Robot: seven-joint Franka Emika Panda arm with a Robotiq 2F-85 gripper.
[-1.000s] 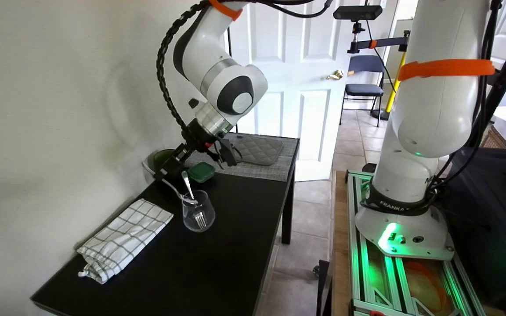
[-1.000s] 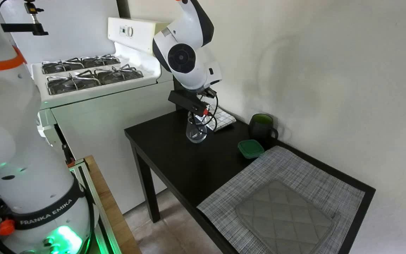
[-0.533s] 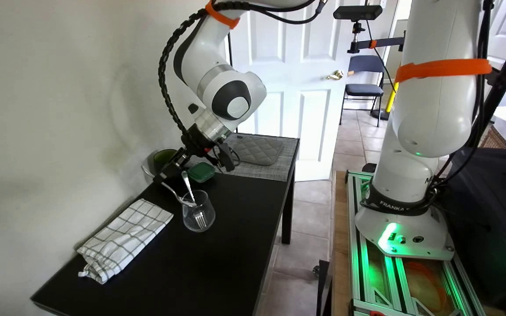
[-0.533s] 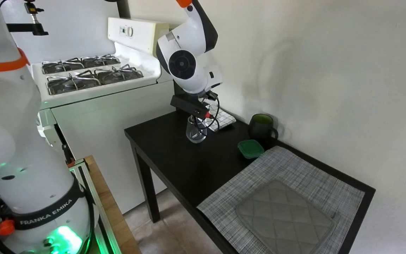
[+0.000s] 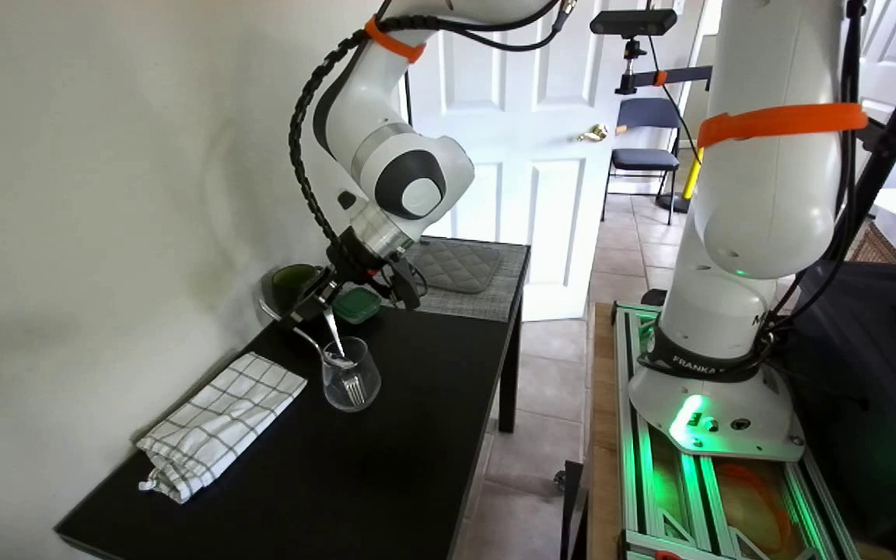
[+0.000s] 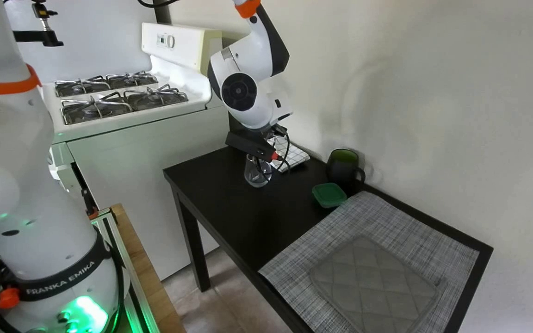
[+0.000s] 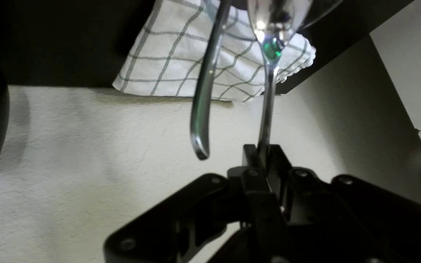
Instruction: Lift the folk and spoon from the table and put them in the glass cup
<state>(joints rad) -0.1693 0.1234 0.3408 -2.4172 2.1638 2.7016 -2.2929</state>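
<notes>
Getting the spoon (image 7: 269, 91) into the glass (image 5: 371, 379) looks like the step in hand; the fork (image 7: 207, 76) is already in, tines low inside the glass, handle leaning out over its rim. Outside the glass and above its rim, the gripper (image 7: 264, 151) pinches the spoon by the handle, its bowl slanting to the glass's mouth. Whether the bowl is past the rim, I cannot tell. Best raise the handle steeper, slide the bowl down beside the fork without leaning on the rim, which might tip the glass, and part the fingers only once the spoon would rest there unaided.
</notes>
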